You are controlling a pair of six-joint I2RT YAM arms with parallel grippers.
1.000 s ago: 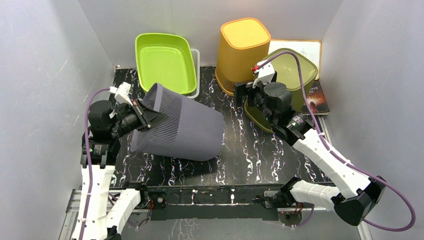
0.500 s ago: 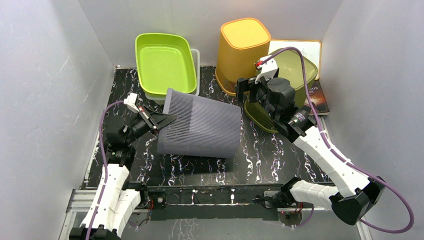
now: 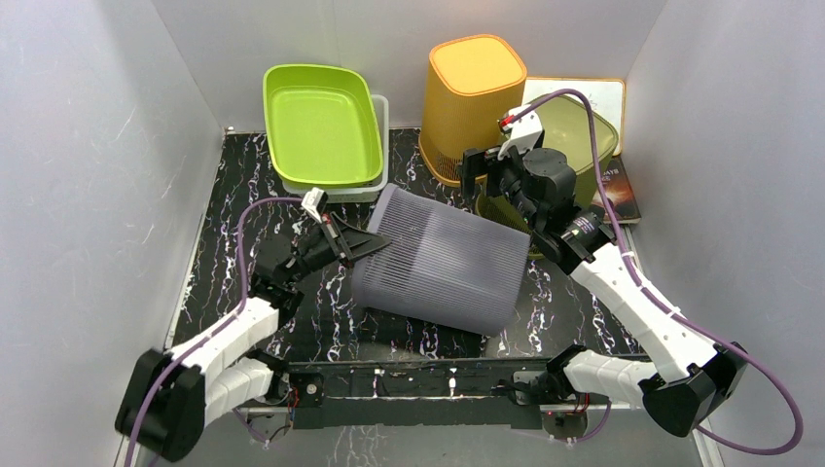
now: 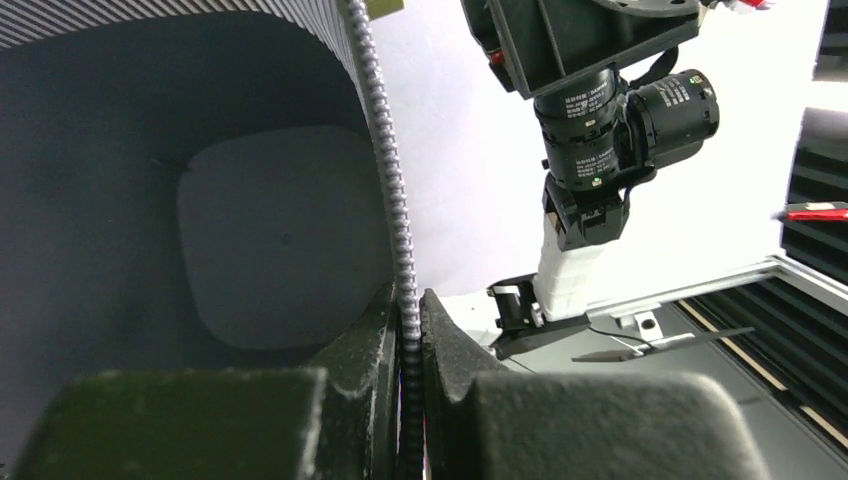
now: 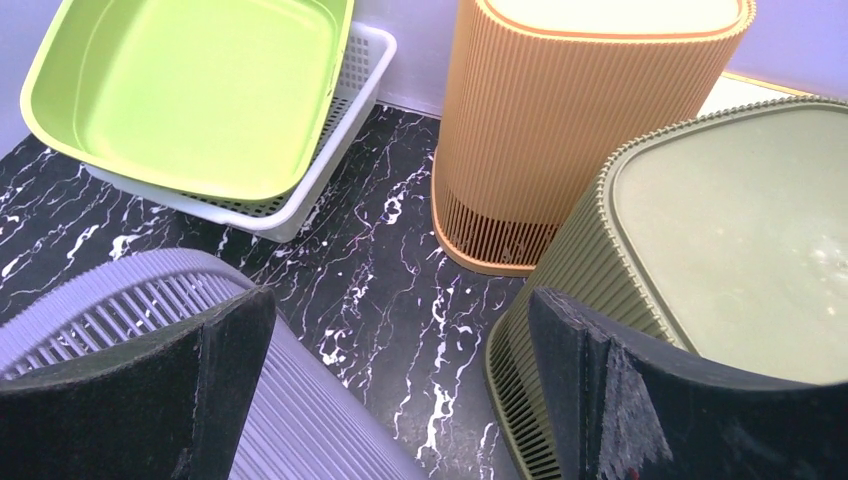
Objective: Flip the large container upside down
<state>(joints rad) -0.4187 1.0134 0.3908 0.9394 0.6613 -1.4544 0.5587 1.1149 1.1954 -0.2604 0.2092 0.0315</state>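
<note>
The large container [image 3: 443, 263] is a grey ribbed bin lying on its side mid-table, mouth toward the left, base toward the lower right. My left gripper [image 3: 375, 241] is shut on its mouth rim. The left wrist view shows the beaded rim [image 4: 385, 180] pinched between the jaws of the left gripper [image 4: 407, 330], with the dark interior [image 4: 230, 220] to the left. My right gripper [image 3: 484, 180] hangs open just beyond the bin's far side. In the right wrist view the right gripper [image 5: 400, 380] holds nothing, and the grey bin [image 5: 110, 300] sits under its left finger.
An olive bin [image 3: 584, 146] stands upside down right behind the right gripper, an orange bin [image 3: 472, 97] beside it. A green tray [image 3: 321, 122] rests in a white basket [image 3: 375, 185] at the back left. A book [image 3: 618, 190] lies at the right wall.
My left arm has swung right and down, dragging the container's rim from the left side toward the middle; the container now lies further right. The right gripper has hardly moved.
</note>
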